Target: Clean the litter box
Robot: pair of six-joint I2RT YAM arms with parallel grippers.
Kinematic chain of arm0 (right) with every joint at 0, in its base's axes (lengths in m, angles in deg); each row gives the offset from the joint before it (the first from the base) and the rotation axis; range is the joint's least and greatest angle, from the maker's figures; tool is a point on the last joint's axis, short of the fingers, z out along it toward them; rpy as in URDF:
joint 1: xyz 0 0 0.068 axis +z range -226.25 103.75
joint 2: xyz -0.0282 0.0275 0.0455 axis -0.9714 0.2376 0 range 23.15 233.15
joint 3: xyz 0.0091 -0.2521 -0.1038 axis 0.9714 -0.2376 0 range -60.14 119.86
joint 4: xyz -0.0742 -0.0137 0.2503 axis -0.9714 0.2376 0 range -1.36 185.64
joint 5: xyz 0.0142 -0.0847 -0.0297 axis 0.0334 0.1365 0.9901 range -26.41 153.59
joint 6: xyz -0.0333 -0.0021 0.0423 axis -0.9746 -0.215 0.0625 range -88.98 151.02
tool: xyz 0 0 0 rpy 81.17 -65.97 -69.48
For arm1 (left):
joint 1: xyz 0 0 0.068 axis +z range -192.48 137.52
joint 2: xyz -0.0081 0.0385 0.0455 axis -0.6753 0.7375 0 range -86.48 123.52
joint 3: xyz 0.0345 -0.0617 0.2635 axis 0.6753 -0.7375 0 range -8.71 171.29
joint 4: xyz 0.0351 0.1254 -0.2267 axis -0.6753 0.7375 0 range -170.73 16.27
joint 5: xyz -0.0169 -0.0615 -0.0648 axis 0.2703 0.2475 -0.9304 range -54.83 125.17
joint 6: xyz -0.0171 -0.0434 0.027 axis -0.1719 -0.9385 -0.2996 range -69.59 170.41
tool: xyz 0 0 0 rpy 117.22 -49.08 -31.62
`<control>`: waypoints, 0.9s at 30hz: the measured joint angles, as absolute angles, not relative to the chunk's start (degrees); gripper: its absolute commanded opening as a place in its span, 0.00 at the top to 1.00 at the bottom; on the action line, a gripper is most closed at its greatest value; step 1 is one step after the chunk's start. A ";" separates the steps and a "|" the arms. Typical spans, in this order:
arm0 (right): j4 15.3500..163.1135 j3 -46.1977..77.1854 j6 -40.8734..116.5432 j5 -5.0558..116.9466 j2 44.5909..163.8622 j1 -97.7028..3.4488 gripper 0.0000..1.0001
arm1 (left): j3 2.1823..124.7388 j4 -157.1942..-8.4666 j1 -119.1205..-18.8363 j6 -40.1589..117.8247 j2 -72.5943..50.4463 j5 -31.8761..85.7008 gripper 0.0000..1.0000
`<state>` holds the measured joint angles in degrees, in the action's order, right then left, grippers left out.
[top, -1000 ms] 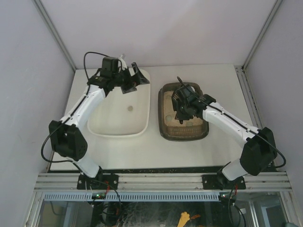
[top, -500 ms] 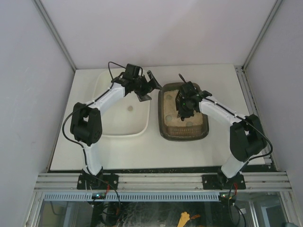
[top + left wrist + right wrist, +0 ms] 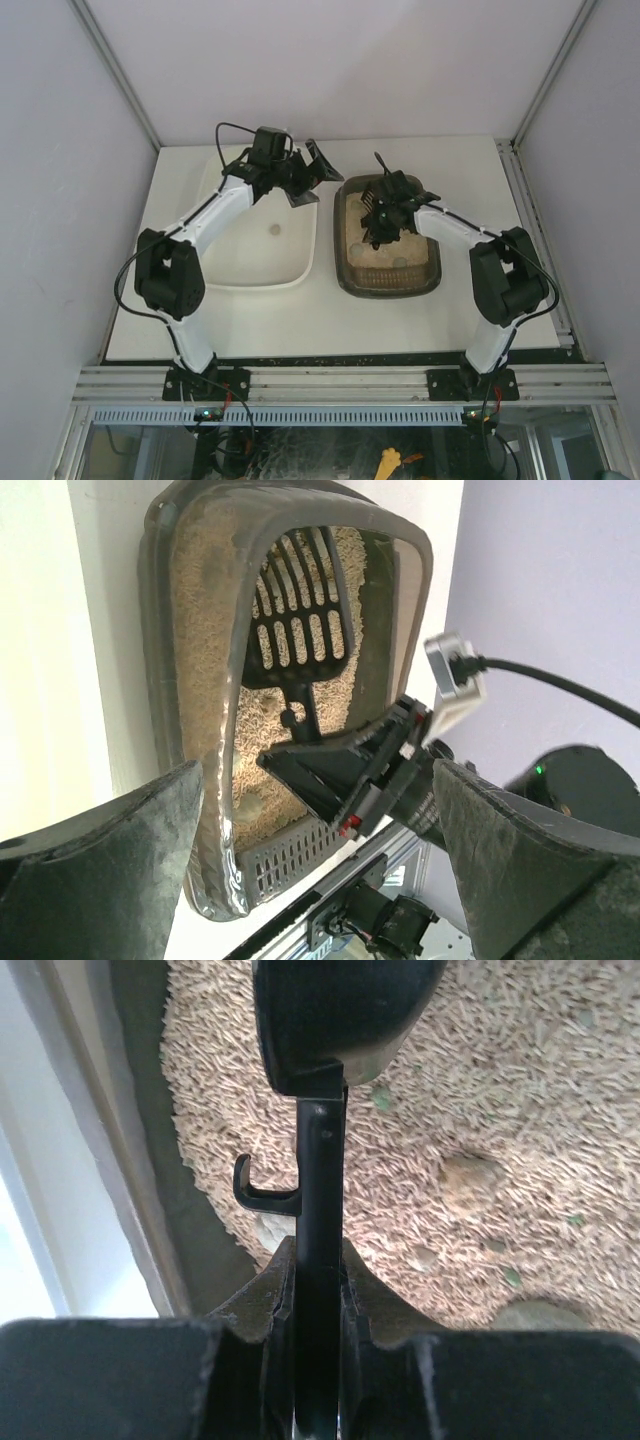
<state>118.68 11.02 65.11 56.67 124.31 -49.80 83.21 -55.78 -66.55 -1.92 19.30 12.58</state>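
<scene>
**Position.** The litter box [image 3: 342,245] sits at 3 o'clock of the white tub [image 3: 300,272], just beside it.

**Grippers.** The right gripper [image 3: 318,1295] is clamped on the black scoop handle [image 3: 320,1190]. The slotted blade [image 3: 300,620] is low over the pellets. The left gripper [image 3: 311,177] is spread wide and empty, over the tub's 1 o'clock corner.

**Waste.** Clumps [image 3: 470,1175] lie at 3 o'clock of the handle.

**Recommendation.** Slide the blade under a clump at a shallow angle. Lift level and let loose pellets sift through before crossing to the tub.
</scene>
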 measured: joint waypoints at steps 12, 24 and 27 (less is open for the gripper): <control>101.11 2.21 70.99 43.29 125.34 -53.73 1.00 | 80.68 -54.68 -64.41 -0.07 16.46 12.54 0.00; 98.66 -9.66 73.94 37.17 110.98 -54.93 1.00 | 77.37 -49.90 -63.91 5.40 6.99 13.17 0.00; 98.72 -11.56 74.18 36.87 106.72 -55.30 1.00 | 77.29 -48.00 -63.65 8.96 2.55 13.63 0.00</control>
<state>98.72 -11.56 74.18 36.87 106.72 -55.30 77.29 -48.00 -63.65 8.96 2.55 13.63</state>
